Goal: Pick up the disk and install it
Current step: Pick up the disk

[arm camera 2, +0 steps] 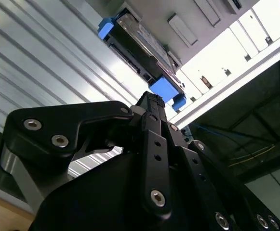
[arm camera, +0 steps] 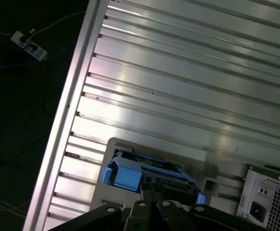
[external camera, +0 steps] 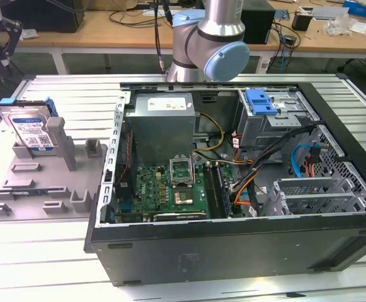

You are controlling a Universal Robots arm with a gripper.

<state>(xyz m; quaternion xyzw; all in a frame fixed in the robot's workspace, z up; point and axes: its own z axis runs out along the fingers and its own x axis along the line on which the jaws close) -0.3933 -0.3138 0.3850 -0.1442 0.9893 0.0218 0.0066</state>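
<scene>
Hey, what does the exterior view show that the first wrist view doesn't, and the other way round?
Exterior view: the motherboard and the blue bracket on the drive cage. First wrist view: a power strip on the dark floor. Both: the disk in its grey fixture, the ribbed table and the computer case.

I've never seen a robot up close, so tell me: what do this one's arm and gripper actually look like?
The arm is a silver-grey metal tube with rounded joints capped in pale blue. A dark cable hangs beside it. In the second wrist view, the gripper is matte black, built of flat, angular link bars joined by shiny silver screws.
</scene>
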